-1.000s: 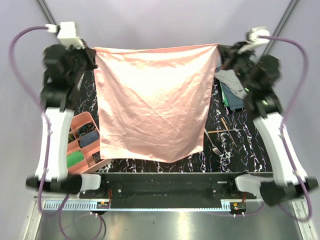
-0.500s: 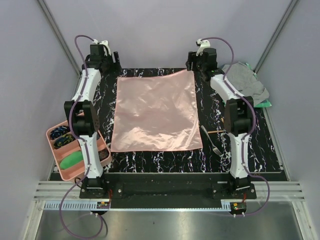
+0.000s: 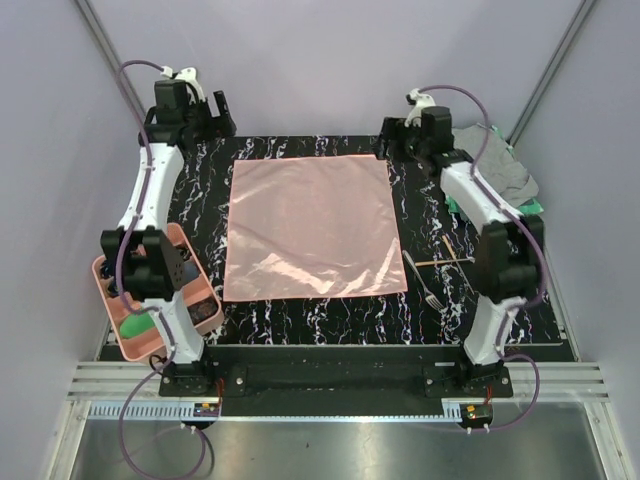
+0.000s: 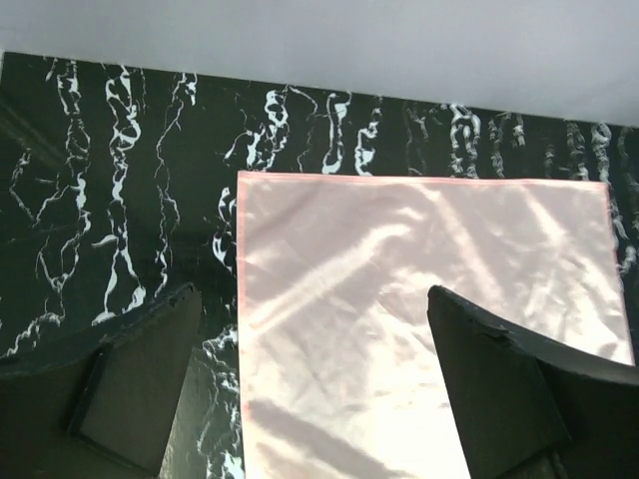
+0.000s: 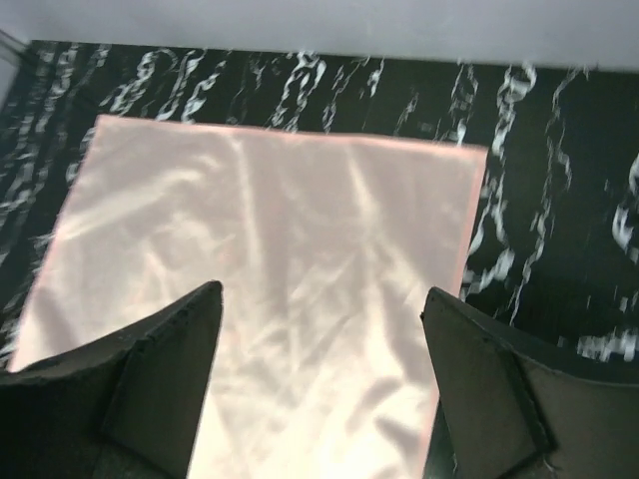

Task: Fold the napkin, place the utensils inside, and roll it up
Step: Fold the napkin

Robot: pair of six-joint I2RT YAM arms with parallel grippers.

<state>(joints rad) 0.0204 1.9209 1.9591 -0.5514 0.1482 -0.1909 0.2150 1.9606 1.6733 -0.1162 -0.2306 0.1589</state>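
The salmon-pink napkin (image 3: 312,228) lies spread flat on the black marbled table (image 3: 200,210), with nothing on it. My left gripper (image 3: 218,120) hovers open just off its far left corner. My right gripper (image 3: 392,135) hovers open by the far right corner. In the left wrist view the open gripper (image 4: 312,291) frames the napkin's (image 4: 419,319) left edge, with nothing between its fingers. The right wrist view shows the gripper (image 5: 321,289) open above the napkin (image 5: 300,220). The utensils lie right of the napkin: a silver fork (image 3: 420,278) and thin brownish sticks (image 3: 445,262).
A pink compartment tray (image 3: 100,268) with small items stands at the table's left edge, beside the left arm. A grey cloth (image 3: 500,165) lies over a green cloth (image 3: 535,207) at the back right. Walls close in the far and side edges.
A second ago both grippers held the napkin's top corners up in the air. They have since lowered it flat onto the table, opened and let go.
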